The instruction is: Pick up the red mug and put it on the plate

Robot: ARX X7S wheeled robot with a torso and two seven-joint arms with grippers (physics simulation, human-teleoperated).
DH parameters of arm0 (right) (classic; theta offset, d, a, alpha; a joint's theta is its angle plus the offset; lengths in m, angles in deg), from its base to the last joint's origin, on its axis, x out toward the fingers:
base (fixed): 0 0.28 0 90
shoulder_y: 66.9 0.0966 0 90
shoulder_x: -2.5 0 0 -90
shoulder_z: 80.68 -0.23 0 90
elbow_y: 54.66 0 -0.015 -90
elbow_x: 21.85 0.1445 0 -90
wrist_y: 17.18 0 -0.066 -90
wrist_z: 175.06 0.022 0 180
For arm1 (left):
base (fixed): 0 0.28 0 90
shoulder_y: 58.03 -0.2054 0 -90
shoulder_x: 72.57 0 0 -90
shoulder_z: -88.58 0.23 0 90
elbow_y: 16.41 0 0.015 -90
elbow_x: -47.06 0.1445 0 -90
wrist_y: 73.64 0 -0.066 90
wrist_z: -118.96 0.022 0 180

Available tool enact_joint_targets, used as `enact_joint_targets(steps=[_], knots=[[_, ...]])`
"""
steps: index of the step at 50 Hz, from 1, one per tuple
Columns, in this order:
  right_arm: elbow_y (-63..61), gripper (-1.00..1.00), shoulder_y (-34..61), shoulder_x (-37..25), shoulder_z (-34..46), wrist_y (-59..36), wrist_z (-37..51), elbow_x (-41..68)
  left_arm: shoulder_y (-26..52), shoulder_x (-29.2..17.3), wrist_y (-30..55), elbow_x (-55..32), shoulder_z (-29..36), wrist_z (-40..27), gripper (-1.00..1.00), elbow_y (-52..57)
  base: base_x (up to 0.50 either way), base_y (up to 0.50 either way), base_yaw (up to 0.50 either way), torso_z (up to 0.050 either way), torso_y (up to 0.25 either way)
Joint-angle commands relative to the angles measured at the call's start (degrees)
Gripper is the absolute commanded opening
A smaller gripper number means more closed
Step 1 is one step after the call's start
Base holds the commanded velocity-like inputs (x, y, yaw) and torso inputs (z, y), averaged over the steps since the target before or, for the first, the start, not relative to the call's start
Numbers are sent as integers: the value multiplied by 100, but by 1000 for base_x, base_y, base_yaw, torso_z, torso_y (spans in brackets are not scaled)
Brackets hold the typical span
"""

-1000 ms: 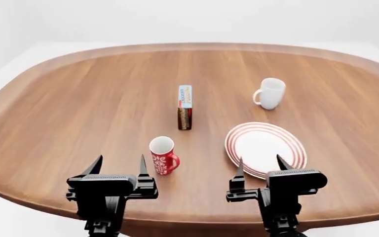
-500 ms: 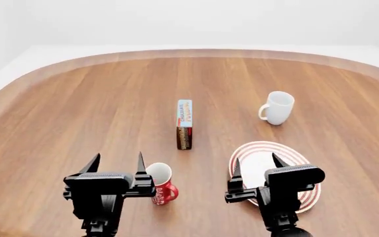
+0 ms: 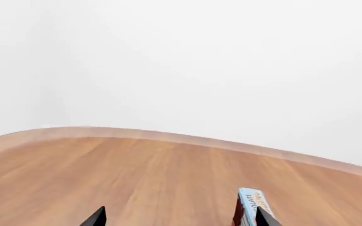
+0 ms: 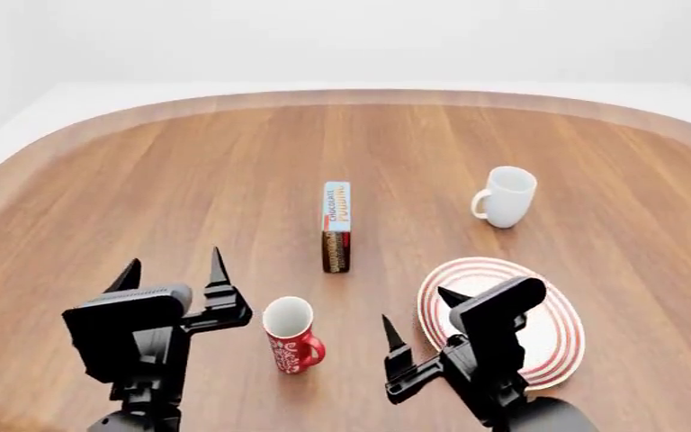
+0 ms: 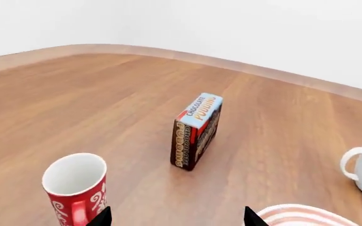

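The red mug with white pattern and white inside stands upright on the wooden table near the front, between my two grippers; it also shows in the right wrist view. The white plate with red rings lies to its right, partly hidden by my right arm; its rim shows in the right wrist view. My left gripper is open and empty, left of the mug and above the table. My right gripper is open and empty, between mug and plate, turned toward the mug.
A chocolate pudding box stands on edge behind the mug, also in the right wrist view and left wrist view. A plain white mug stands at the back right. The table's curved far edge runs behind.
The left gripper has moved left and away from the mug. The right arm has swung left and rotated, its jaws now pointing toward the red mug. The mug and plate have not moved.
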Motion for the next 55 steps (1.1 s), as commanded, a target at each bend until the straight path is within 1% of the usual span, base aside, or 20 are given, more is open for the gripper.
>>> enact_joint_targets(steps=[1, 11, 18, 22, 29, 34, 47, 55], knots=[[-351, 100, 28, -242, 367, -570, -454, 269, 211, -84, 93, -202, -282, -170, 100, 87, 0, 0, 0, 0, 0], [-524, 100, 57, -345, 690, -785, -735, 384, 278, -109, 73, -232, -298, -218, 100, -14, 0, 0, 0, 0, 0], [-603, 100, 235, -386, 870, -1005, -950, 509, 292, -132, 88, -261, -270, -227, 100, -29, 0, 0, 0, 0, 0], [-548, 100, 322, -352, 913, -976, -1017, 535, 297, -146, 99, -287, -276, -247, 100, -16, 0, 0, 0, 0, 0], [84, 100, 660, -102, 865, -588, -1183, 562, 256, -175, 94, -317, -251, -256, 100, 62, 0, 0, 0, 0, 0], [802, 100, 1028, 118, 938, -318, -1335, 490, 257, -208, 114, -369, -268, -266, 100, 119, 0, 0, 0, 0, 0], [2181, 100, 1643, 427, 1262, 106, -1708, 301, 191, -264, 142, -463, -231, -270, 100, 265, 0, 0, 0, 0, 0], [2739, 100, 1791, 511, 1466, 126, -1860, 222, 194, -291, 154, -514, -225, -282, 100, 287, 0, 0, 0, 0, 0]])
